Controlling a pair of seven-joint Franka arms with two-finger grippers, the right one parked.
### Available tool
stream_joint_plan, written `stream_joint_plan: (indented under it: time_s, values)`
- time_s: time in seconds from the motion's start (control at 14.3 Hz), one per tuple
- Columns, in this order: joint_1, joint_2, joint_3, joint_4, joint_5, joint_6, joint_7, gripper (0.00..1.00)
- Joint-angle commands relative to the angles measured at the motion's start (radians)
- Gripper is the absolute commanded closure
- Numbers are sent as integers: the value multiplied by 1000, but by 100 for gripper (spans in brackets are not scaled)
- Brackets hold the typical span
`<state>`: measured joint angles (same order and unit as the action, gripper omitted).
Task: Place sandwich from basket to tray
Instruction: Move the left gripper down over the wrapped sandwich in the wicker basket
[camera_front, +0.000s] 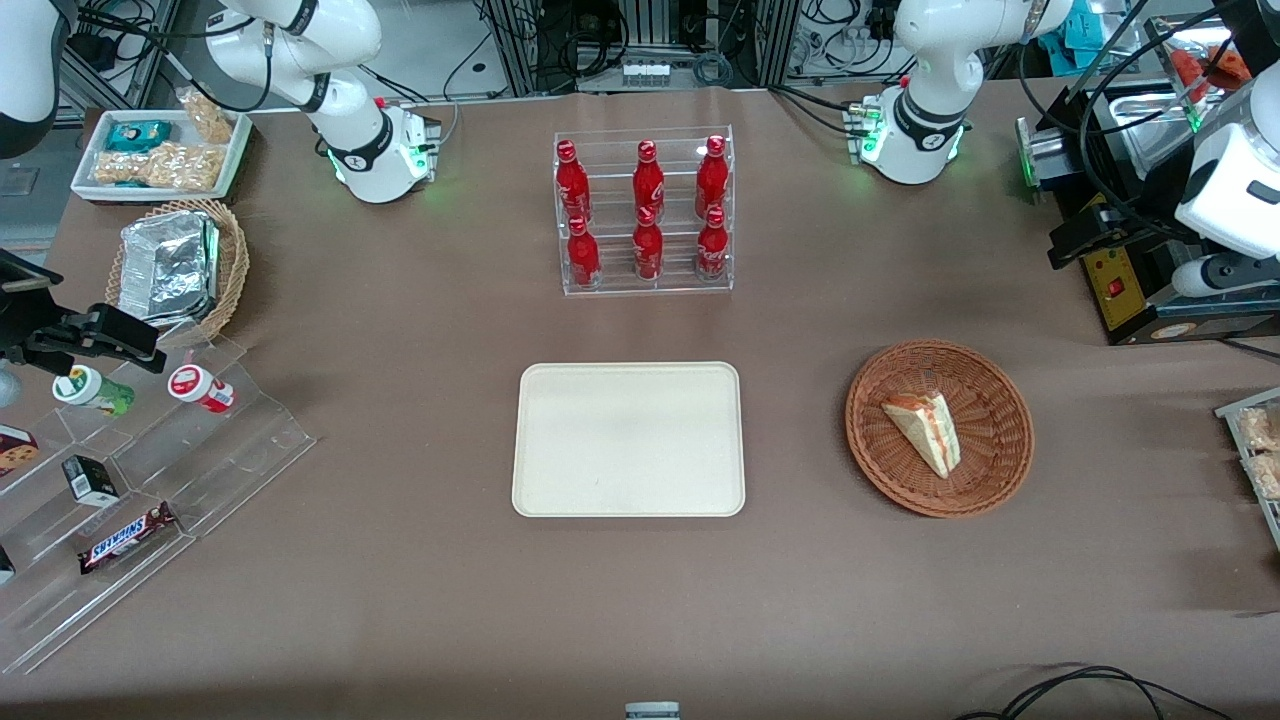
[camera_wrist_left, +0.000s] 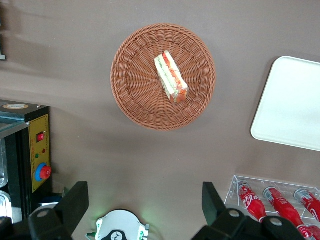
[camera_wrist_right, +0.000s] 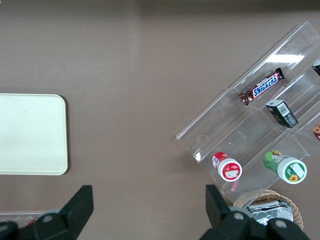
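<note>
Tool hangs high over the desk w/ fingers wide apart, nothing held; 1 sandwich lies in the basket, 1 empty tray beside it. Best approach: drop straight down, align jaws across the wedge's flat bread faces, squeeze gently. Also 6 red bottles in a rack.

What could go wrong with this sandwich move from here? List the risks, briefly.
1. The gripper hangs open, high above the table and off from the basket, so it has a long descent to line up.
2. The sandwich is a soft wedge lying on its side; the fingers may squash it or spill the filling.
3. The basket is light wicker and may shift or lift if the fingers catch its weave.
</note>
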<state>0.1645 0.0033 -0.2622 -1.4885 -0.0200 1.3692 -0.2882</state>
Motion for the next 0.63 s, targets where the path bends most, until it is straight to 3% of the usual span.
stream_joint_plan:
  time_s: [0.0,0.56]
  values:
    - [0,-16,3,-12,-14,10,14,0]
    - [9,85,8,-38,-6,11,-2,0]
